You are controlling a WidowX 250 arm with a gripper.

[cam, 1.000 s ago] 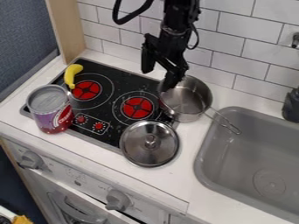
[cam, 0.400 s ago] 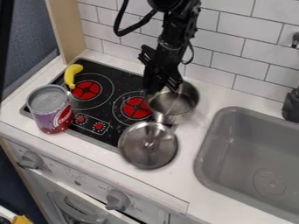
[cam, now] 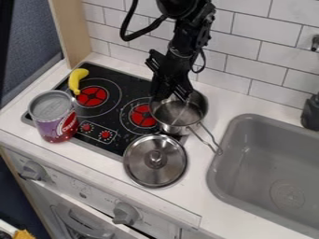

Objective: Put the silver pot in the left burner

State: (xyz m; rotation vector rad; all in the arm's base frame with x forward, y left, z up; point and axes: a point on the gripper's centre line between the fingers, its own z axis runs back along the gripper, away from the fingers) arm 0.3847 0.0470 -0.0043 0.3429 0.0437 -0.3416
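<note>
- My hand point(cam: 171, 96) hangs at a slant from the top of the view, right over the silver pot; I cannot tell whether it is spread, pressed together or pinching the metal.
- The silver pot point(cam: 180, 115) sits directly beneath my hand, upright as far as I can see, at the right side of the stovetop point(cam: 117, 136). It covers part of the right burner's outer ring and is well apart from the left burner.
- Its wire handle point(cam: 205, 140) points down and to the right, away from my hand, toward the near left corner of the sink area, ending by the sink's rim.
- The right burner point(cam: 142, 115), with its red middle, lies just below and left of my hand.
- The left burner point(cam: 92, 96) is farther out to my hand's left.
- A yellow banana point(cam: 76, 80) lies beyond that burner, on the side away from my hand.
- A purple and red can point(cam: 55, 122) stands at the far left, lower in the view than my hand.
- The round metal lid point(cam: 140, 169) is below my hand, knob up, across the stovetop's front edge and the white counter point(cam: 181, 200).
- The grey sink point(cam: 261, 163) is set in the counter, to my hand's lower right.
</note>
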